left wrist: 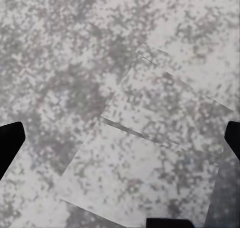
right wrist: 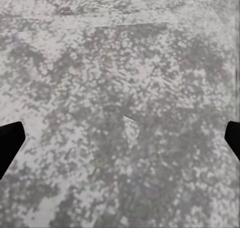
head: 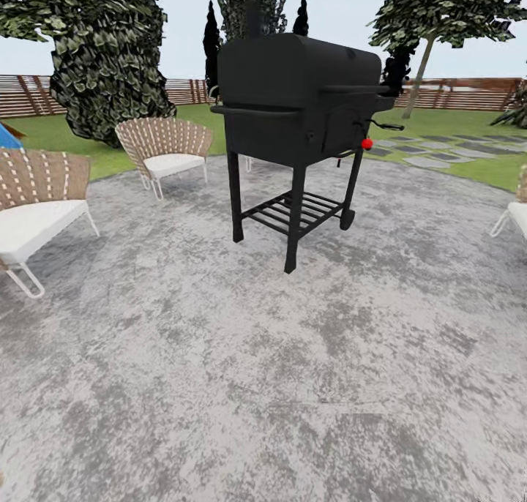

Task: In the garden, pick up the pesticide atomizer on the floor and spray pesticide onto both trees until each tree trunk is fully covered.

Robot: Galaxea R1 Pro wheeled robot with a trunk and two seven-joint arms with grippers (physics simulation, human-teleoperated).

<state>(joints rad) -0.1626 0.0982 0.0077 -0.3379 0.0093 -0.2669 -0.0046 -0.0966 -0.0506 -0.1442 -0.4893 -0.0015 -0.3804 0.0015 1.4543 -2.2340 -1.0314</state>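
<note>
Mottled grey stone paving (head: 263, 385) lies under both wrist cameras, each arm pointing its jaws straight down at it. Left gripper (left wrist: 120, 138) and right gripper (right wrist: 120, 138) both hold their black jaws spread wide, holding nothing. Ahead stands a black metal barbecue grill (head: 300, 99), with 2 woven chairs (head: 165, 147) near the green grass lawn (head: 454, 143).

The wicker chair (head: 36, 209) at the left edge is cut off, and another chair (head: 514, 213) at the right edge shows just a sliver. The black grill (head: 300, 107) hides the lower part of the trees behind it. In each wrist view the left gripper (left wrist: 120, 138) and right gripper (right wrist: 120, 140) appear as dark fingertips clipped by the borders (wide apart).
</note>
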